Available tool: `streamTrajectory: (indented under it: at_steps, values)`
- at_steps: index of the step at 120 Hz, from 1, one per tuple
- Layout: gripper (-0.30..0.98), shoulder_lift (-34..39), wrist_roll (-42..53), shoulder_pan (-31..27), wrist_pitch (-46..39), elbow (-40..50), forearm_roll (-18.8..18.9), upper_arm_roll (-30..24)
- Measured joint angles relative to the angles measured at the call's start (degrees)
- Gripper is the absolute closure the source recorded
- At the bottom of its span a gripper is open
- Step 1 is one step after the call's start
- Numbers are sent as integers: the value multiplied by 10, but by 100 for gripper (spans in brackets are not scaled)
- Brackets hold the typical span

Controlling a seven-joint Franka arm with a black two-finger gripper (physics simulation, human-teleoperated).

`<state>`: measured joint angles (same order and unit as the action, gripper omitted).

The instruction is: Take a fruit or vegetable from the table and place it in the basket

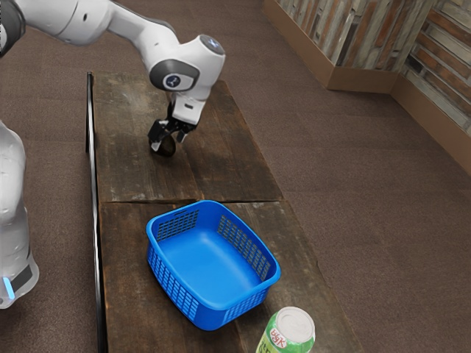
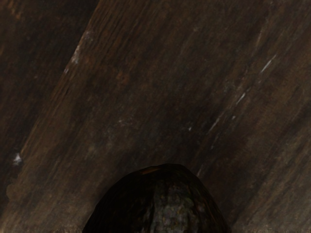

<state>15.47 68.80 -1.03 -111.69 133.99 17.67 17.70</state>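
Fingers (image 1: 167, 143) spread wide, clamping dark avocado (image 2: 163, 206) | green "Big K" can (image 1: 292, 329) near blue basket's (image 1: 207, 315) 4 o'clock, exterior view

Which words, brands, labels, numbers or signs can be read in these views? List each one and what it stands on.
"Big K", in small red lettering, on the green can.
Larger lettering below it on the can: cut off by the exterior view's lower edge, not readable.
Round emblems on the robot arm: too small to make out any text.
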Motion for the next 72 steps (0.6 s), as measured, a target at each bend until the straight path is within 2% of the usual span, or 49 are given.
streamTrajectory:
  at_steps: [43,58,72]
  values:
    - [0,-9,-2,0,-7,1,3,7]
    - [24,-9,-4,0,-7,1,3,13]
    - [35,-10,-7,0,-8,1,4,14]
